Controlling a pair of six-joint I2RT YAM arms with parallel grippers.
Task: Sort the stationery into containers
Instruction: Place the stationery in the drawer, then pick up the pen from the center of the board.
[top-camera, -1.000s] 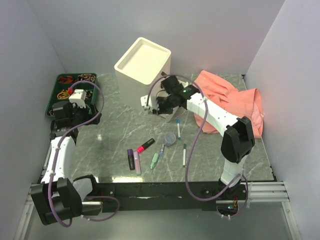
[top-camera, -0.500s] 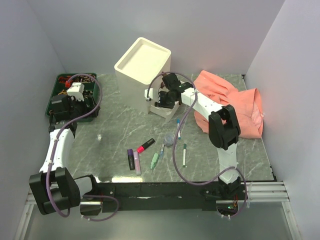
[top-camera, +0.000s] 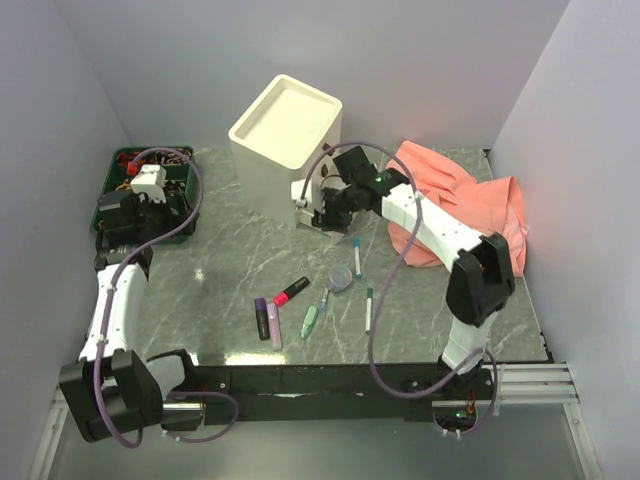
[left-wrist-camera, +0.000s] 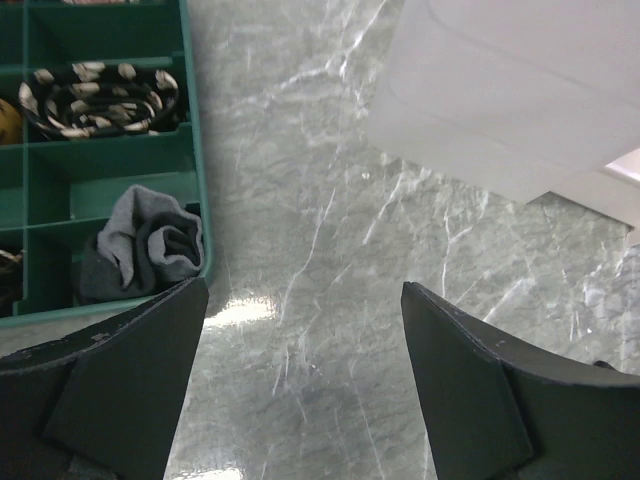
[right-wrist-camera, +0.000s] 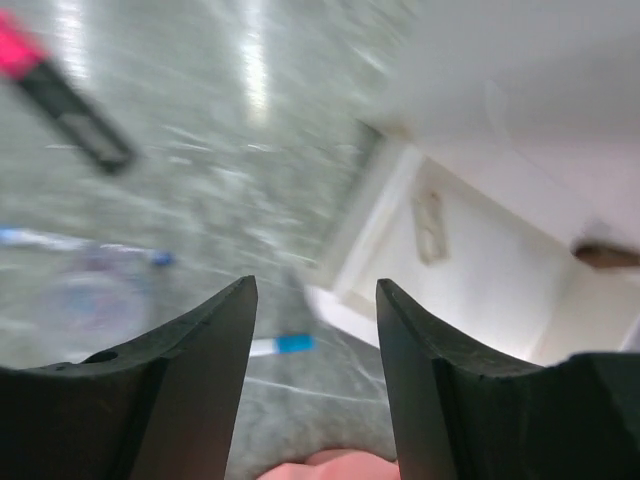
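The loose stationery lies on the grey marble table (top-camera: 230, 250) in front of the cabinet (top-camera: 287, 125). I count a purple highlighter (top-camera: 261, 318) touching a pink highlighter (top-camera: 273, 328), with a red-and-black marker (top-camera: 291, 291) just above them. To their right are a pale green piece (top-camera: 310, 320) and a thin pen (top-camera: 324, 298). A clear tape roll (top-camera: 340, 277) sits beside that pen. Further right are a blue-capped pen (top-camera: 357, 256) and a green-capped pen (top-camera: 368, 308).

The bottom drawer (right-wrist-camera: 470, 250) of the cabinet is pulled out. The brown handle (right-wrist-camera: 605, 257) of a closed drawer above it shows at the edge of my right wrist view, which is blurred.

My right gripper (right-wrist-camera: 315, 290) hangs over the near corner of that drawer. Its fingers are spread and there is nothing between them.

My left gripper (left-wrist-camera: 300, 295) is well apart from all this, raised over the right edge of the green tray (left-wrist-camera: 190, 150). Its fingers are wide apart and it is empty too.

An orange cloth (top-camera: 460, 195) lies bunched at the far right, behind my right arm.
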